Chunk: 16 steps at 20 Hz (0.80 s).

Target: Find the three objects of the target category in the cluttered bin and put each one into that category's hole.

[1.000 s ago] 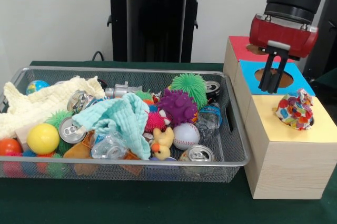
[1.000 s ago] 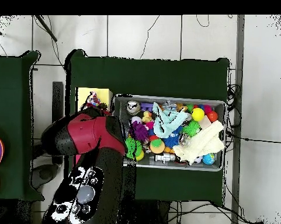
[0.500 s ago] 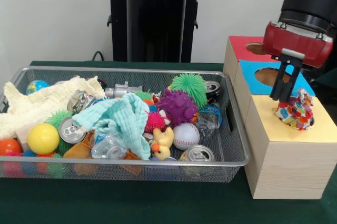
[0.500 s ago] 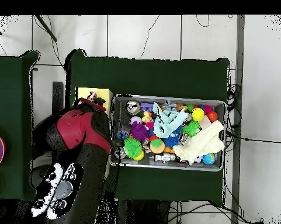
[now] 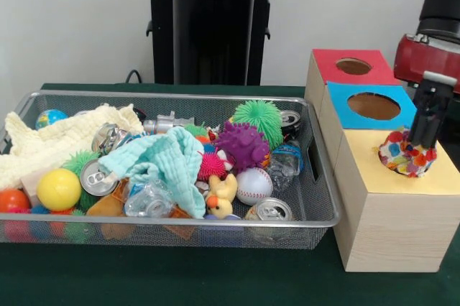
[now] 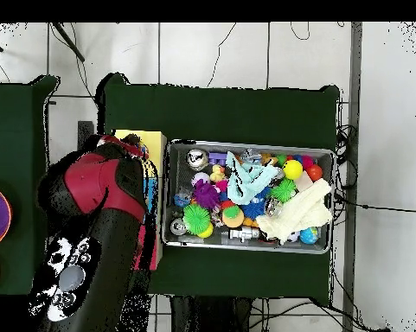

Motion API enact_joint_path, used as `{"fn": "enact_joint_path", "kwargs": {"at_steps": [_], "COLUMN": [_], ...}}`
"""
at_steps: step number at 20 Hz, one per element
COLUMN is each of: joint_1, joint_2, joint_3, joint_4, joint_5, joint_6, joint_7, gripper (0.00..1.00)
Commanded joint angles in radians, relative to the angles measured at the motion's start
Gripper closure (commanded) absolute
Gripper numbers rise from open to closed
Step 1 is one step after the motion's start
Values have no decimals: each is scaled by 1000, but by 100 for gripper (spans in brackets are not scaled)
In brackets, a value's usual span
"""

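A crumpled multicoloured patchwork cloth [image 5: 401,156] sits in the hole of the yellow panel [image 5: 370,171] on the wooden box. My gripper [image 5: 421,141] is at the cloth's far right side, shut, its tips touching the cloth's top edge. The blue panel's hole [image 5: 373,105] and the red panel's hole [image 5: 353,66] stand uncovered behind it. In the overhead view my red arm [image 6: 99,186] hides the gripper and most of the box. The wire bin [image 5: 321,177] holds a teal cloth [image 5: 169,162] and a cream cloth [image 5: 57,137] among other clutter.
The bin also holds drink cans [image 5: 270,210], spiky balls [image 5: 244,144], a baseball [image 5: 254,185], a yellow ball [image 5: 58,189] and a rubber duck [image 5: 222,197]. The box [image 5: 392,227] stands tight against the bin's right wall. Green cloth covers the table [image 6: 220,112].
My gripper has moved from above the blue hole rightwards at the same height to the patchwork cloth. The cloth now sits lower and flatter in the yellow hole.
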Motion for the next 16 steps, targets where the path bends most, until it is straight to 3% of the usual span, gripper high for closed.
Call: {"fn": "enact_joint_path", "kwargs": {"at_steps": [1, 5, 9, 11, 16], "joint_1": [-15, -10, -34, -51, -30], "joint_2": [43, 47, 57, 91, 252], "joint_3": [47, 38, 91, 126, 62], "joint_4": [-20, -14, 18, 26, -41], "joint_5": [109, 137, 161, 159, 114], "joint_6": [130, 129, 93, 69, -49], "joint_7": [237, 228, 186, 153, 142], "gripper": [100, 100, 100, 100, 100]}}
